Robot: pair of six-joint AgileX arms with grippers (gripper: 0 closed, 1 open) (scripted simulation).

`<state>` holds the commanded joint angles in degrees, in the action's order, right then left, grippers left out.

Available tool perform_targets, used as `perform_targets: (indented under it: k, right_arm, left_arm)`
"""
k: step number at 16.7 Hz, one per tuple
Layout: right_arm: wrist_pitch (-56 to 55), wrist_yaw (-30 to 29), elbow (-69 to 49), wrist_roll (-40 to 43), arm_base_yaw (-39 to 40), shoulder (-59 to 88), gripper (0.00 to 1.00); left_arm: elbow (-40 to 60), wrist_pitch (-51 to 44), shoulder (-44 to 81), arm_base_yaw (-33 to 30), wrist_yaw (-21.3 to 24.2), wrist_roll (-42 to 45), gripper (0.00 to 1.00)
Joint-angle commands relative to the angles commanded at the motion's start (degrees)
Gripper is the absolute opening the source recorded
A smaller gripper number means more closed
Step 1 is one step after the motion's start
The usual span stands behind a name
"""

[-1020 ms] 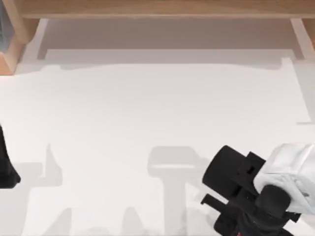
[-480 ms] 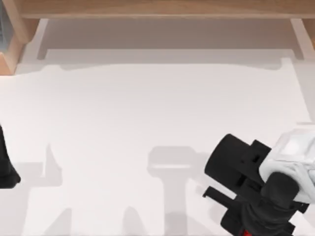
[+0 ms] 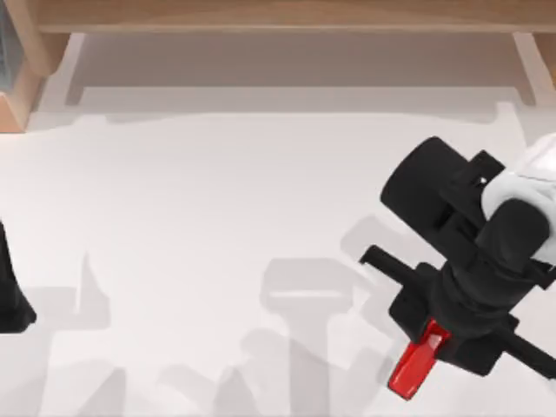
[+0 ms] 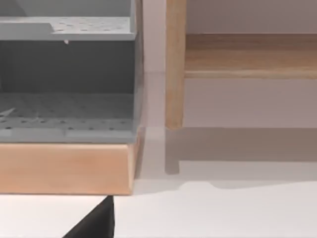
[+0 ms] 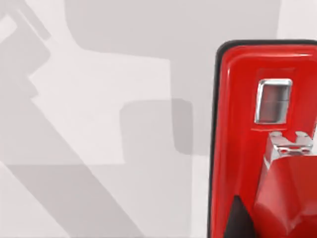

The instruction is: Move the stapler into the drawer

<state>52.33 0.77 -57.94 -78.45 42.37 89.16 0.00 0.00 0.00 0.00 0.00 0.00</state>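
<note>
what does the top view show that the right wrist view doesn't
Top view alone: the end of the right arm with its right gripper near the table's lower right, the red stapler sticking out below it as a small bar, the left arm parked at the left edge, and the wooden frame along the far side.

Right wrist view alone: the stapler's detail up close, with a metal window and a black rim.

Both share the stapler and the white table crossed by grey shadows.
</note>
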Motion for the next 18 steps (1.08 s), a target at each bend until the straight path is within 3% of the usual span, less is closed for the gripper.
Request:
perform_targets:
  k: [6, 13, 18]
  right_arm:
    - [8.35, 1.04, -22.62, 19.72, -19.73, 8.99, 0.00]
    - [20.56, 1.67, -56.26, 49.98, -45.50, 26.86, 0.00]
    - [29.29, 1.48, -79.24, 71.41, -58.74, 42.69, 0.00]
  left_arm:
    - [0.00, 0.00, 0.00, 0.00, 0.00, 0.00, 1.00]
    - [0.00, 0.00, 0.00, 0.00, 0.00, 0.00, 1.00]
    - [0.00, 0.00, 0.00, 0.00, 0.00, 0.00, 1.00]
